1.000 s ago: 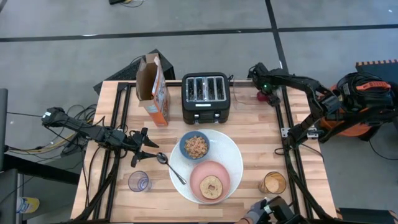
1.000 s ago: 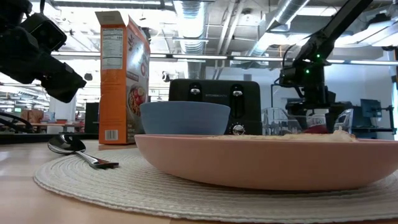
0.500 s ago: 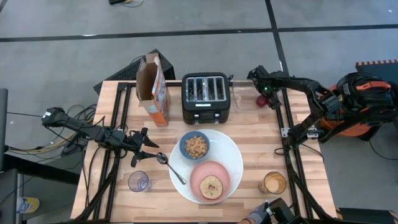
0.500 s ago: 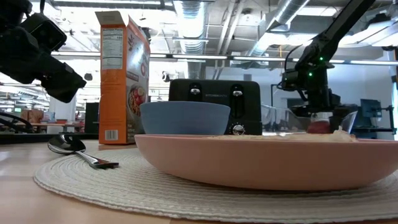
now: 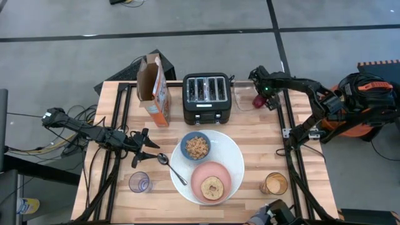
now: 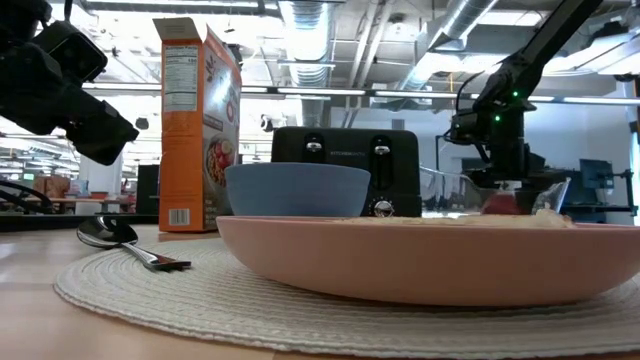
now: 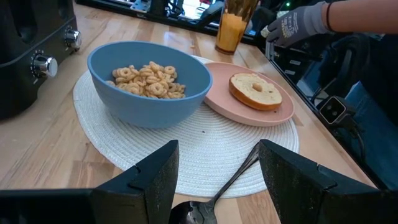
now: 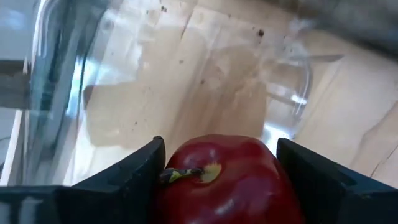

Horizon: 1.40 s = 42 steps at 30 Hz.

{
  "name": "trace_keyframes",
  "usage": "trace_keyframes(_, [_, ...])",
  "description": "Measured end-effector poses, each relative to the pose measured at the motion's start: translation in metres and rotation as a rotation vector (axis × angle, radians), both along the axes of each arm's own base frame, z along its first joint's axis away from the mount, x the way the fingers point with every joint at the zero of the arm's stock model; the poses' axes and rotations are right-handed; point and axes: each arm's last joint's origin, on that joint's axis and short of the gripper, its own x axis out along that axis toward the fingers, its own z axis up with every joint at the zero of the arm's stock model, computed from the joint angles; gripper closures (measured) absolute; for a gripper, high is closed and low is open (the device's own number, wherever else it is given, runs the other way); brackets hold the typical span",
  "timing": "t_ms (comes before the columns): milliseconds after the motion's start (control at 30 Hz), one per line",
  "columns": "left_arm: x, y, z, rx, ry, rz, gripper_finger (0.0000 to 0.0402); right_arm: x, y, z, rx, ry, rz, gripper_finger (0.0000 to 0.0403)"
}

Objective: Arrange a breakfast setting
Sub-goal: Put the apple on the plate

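Observation:
A round white woven mat carries a blue bowl of brown cereal and a pink plate with a bagel half. A metal spoon lies across the mat's left edge. My left gripper hovers open just left of the spoon's bowl. My right gripper is shut on a red apple at the table's far right, right of the toaster. It is over a clear glass bowl. My right gripper pinches the apple by two opposite sides between its two fingers, coming from above. The apple's stem faces the wrist camera. The pink plate hides the apple's underside in the low view, so I cannot tell whether it rests on anything.
A black four-slot toaster and an open cereal box stand at the far edge. An empty glass stands near left and a glass of orange juice near right. A person's gloved hand is at the near edge.
My right gripper has just closed on the apple. It was open before that.

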Motion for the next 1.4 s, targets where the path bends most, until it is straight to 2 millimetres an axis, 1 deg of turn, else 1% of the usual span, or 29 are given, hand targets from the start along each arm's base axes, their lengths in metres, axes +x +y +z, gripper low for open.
trace_keyframes(500, [0.000,0.000,0.000,0.000,0.000,0.000,0.0194,0.002,-0.006,0.002,-0.035,-0.075,0.021,0.0104])
trace_keyframes(600, [0.000,0.000,0.000,0.000,0.000,0.000,0.0194,0.003,-0.007,0.006,-0.061,-0.094,0.047,0.0105])
trace_keyframes(700, [0.000,0.000,0.000,0.000,0.000,0.000,0.0194,0.002,-0.005,0.016,-0.100,-0.108,0.066,0.0105])
trace_keyframes(833, [0.000,0.000,0.000,0.000,0.000,0.000,0.0194,-0.002,-0.001,0.033,-0.163,-0.119,0.118,0.0105])
trace_keyframes(1100, [0.000,0.000,0.000,0.000,0.000,0.000,0.0194,-0.009,0.018,0.074,-0.327,-0.138,0.266,0.0105])
trace_keyframes(1233, [0.000,0.000,0.000,0.000,0.000,0.000,0.0194,-0.007,0.034,0.095,-0.407,-0.190,0.346,0.0105])
trace_keyframes(1400, [0.000,0.000,0.000,0.000,0.000,0.000,0.0194,0.003,0.060,0.117,-0.502,-0.255,0.452,0.0105])
